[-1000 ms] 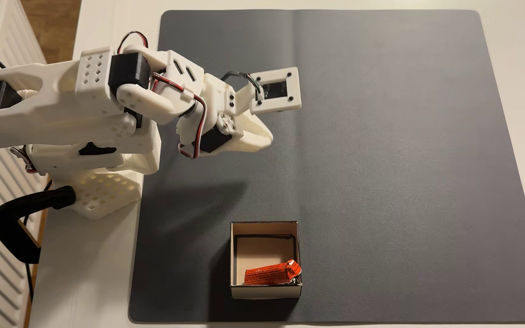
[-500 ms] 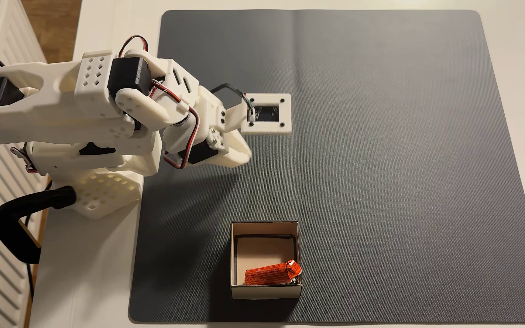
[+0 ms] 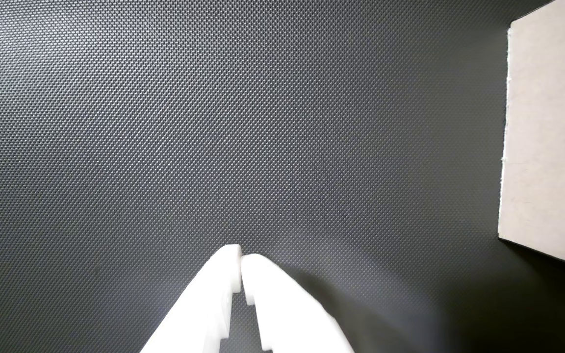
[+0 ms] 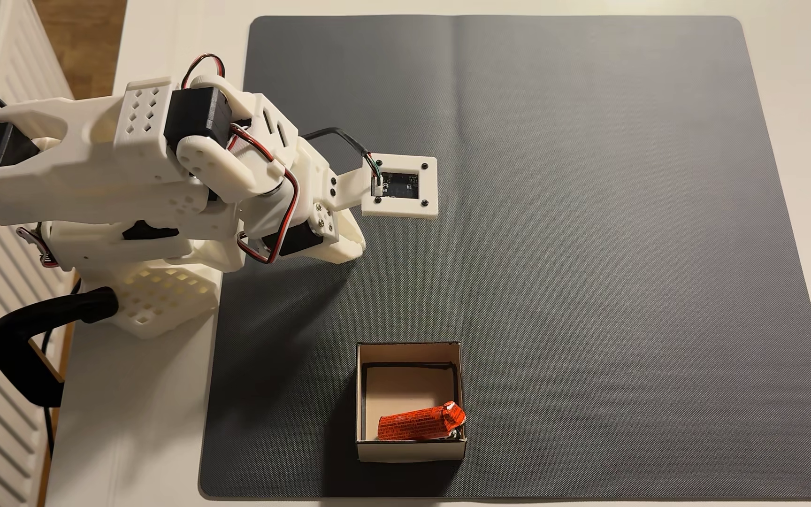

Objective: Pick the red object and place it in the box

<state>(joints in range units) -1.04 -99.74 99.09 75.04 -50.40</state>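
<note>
One red object (image 4: 418,423) lies inside the box (image 4: 360,390), slanted along the near wall with its crimped end tucked into the right-hand corner as the fixed view shows it, so the placing looks done to me. The box sits on the dark mat (image 4: 613,243) near its lower edge, and the mat covers most of the pale worktop (image 4: 140,414). Well apart from the box, the white arm (image 4: 101,161) is folded close to its base at the left. What remains, I judge, is simply to bring the arm to rest: that goes best slow and high enough over the mat that nothing nudges the box, whose thin walls would slide or tip at a light knock. In the wrist view the gripper (image 3: 241,262) pokes in from the bottom edge with its two white fingertips pressed almost together, just a hairline gap between them, holding nothing and hanging over bare mat, while a cream side of the box (image 3: 552,147) shows at the right edge.
</note>
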